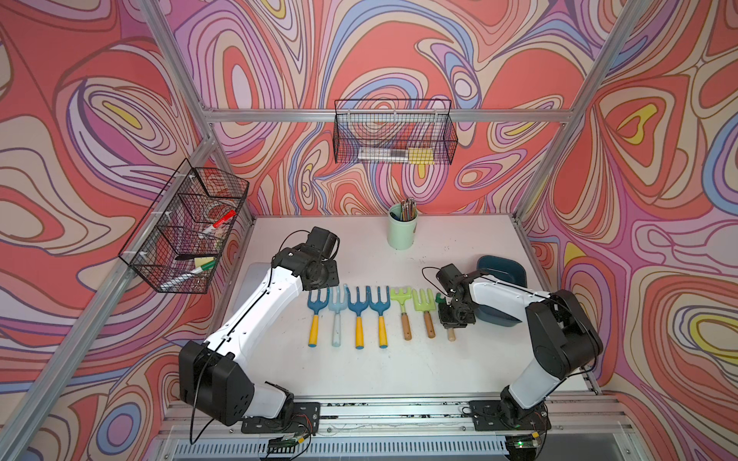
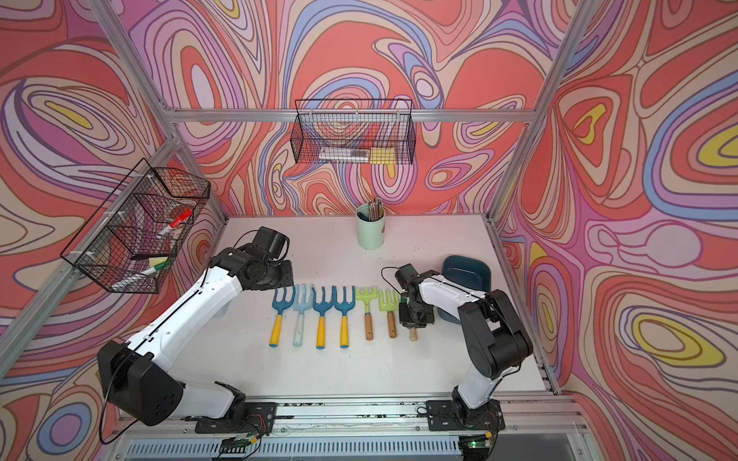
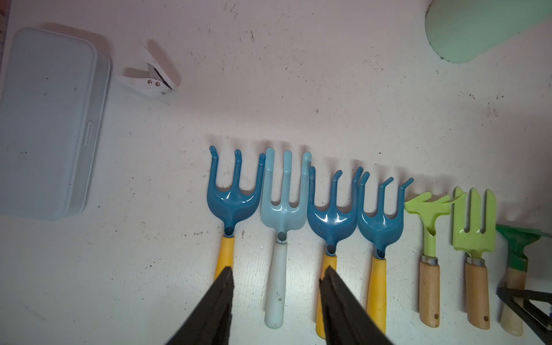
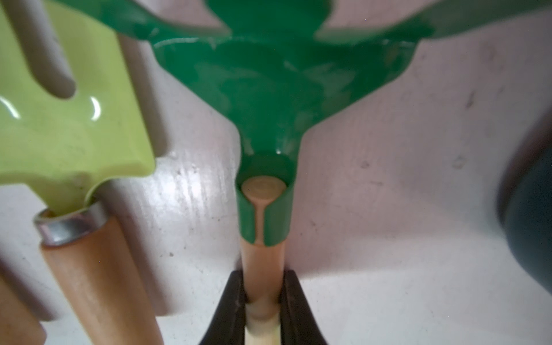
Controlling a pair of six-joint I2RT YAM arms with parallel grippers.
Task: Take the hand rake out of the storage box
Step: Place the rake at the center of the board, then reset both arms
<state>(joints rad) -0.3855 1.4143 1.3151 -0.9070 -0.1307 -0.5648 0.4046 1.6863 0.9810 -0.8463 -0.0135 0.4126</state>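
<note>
The hand rake [image 4: 277, 83] has a dark green head and a pale wooden handle. It is outside the storage box, at the right end of a row of tools, low over the white table. My right gripper [image 4: 263, 286] is shut on its handle, and in both top views this gripper [image 1: 453, 319] [image 2: 415, 319] covers most of the rake. The handle end [image 1: 451, 336] pokes out below it. The storage box [image 1: 501, 271] [image 2: 465, 271], a dark teal tub, stands just right of the gripper. My left gripper [image 3: 276, 274] hangs open above the row's left end, holding nothing.
Several hand forks [image 1: 359, 315] with blue or lime heads lie side by side across the table's middle. A mint cup [image 1: 402, 233] of pencils stands at the back. A pale grey lid [image 3: 44, 119] and a white clip [image 3: 149, 77] lie at the left. Wire baskets [image 1: 393, 133] hang on the walls.
</note>
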